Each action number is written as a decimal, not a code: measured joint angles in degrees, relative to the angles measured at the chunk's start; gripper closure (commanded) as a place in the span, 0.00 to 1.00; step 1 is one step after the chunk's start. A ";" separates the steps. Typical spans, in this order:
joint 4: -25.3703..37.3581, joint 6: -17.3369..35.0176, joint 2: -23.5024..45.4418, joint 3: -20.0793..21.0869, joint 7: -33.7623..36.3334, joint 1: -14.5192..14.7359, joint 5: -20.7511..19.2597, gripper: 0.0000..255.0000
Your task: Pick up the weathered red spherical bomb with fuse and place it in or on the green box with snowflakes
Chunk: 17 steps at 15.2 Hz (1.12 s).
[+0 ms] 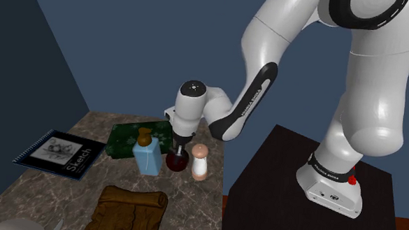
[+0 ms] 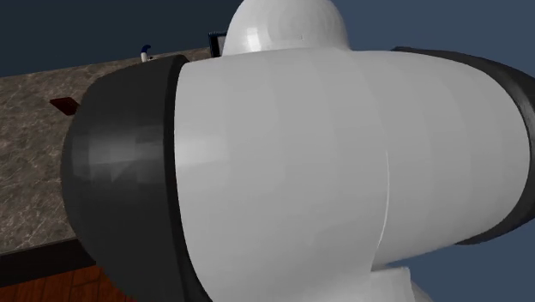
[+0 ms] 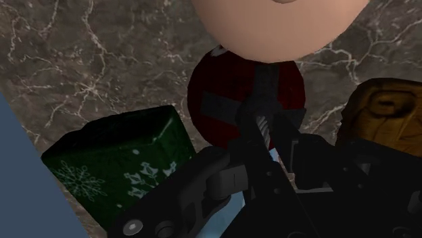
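Your bomb (image 1: 175, 161), dark red and round, sits directly under the gripper (image 1: 180, 146), right at its tip. In the wrist view the gripper (image 3: 265, 132) is nearly closed, its two black fingers pinching the striped fuse (image 3: 264, 122) on top of the bomb (image 3: 223, 101). You cannot tell whether the bomb is resting on the marble table (image 1: 25, 188) or is just off it.

The green box (image 3: 122, 162) with white snowflakes lies just beside the gripper on one side, close to the bomb. The brown cap of the blue bottle (image 1: 147, 156) stands near it on the other side. Just past the bomb from the gripper stands a shaker (image 1: 200, 164) with a peach top. A sketchbook (image 1: 58, 153) lies well apart from the gripper, beyond the box and bottle.
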 measured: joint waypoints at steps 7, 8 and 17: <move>-1.13 -3.64 -5.27 4.05 -5.70 -2.89 6.82 1.00; -1.04 -4.18 -5.83 4.48 -6.58 -3.25 7.77 1.00; -0.92 -9.52 -12.09 7.73 -13.34 -5.14 16.31 1.00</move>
